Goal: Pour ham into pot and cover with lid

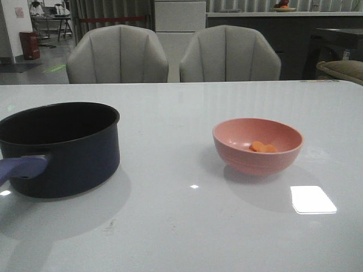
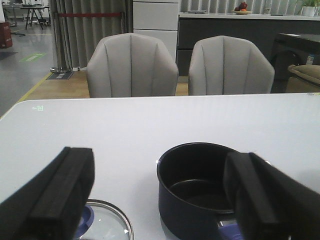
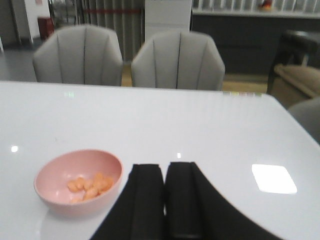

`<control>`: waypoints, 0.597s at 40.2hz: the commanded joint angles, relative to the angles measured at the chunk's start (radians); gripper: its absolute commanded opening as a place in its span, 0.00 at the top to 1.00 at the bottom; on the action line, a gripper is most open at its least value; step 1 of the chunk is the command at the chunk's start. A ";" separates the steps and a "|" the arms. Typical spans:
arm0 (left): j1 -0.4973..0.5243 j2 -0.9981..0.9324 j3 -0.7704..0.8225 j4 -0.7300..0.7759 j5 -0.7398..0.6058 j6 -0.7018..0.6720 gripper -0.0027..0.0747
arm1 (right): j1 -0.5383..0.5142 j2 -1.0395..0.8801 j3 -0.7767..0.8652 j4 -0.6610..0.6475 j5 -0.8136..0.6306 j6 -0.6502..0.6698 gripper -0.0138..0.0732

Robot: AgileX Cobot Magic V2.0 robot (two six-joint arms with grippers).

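Note:
The dark pot (image 1: 59, 147) stands at the table's left, its blue-purple handle (image 1: 20, 168) pointing toward me; it looks empty inside (image 2: 200, 190). Orange ham slices (image 1: 262, 148) lie in a pink bowl (image 1: 257, 145) at the right, also seen in the right wrist view as ham (image 3: 90, 184) in the bowl (image 3: 79, 182). The glass lid (image 2: 107, 225) with its blue knob (image 2: 85, 220) lies on the table beside the pot. My left gripper (image 2: 160, 200) is open, above and short of pot and lid. My right gripper (image 3: 165, 190) is shut, empty, beside the bowl. Neither arm shows in the front view.
Two grey chairs (image 1: 170, 54) stand behind the table's far edge (image 1: 181, 83). A bright light reflection (image 1: 312, 199) sits on the glossy white tabletop near the bowl.

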 commanded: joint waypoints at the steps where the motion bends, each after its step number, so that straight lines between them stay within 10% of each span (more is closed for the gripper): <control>1: -0.008 0.010 -0.024 0.002 -0.084 -0.002 0.24 | -0.005 0.111 -0.083 0.005 0.017 -0.007 0.67; 13: -0.008 0.010 -0.024 0.002 -0.084 -0.002 0.24 | -0.004 0.308 -0.120 0.081 -0.001 -0.007 0.66; 24: -0.008 0.010 -0.024 0.002 -0.084 -0.002 0.24 | 0.048 0.602 -0.297 0.082 0.081 -0.007 0.26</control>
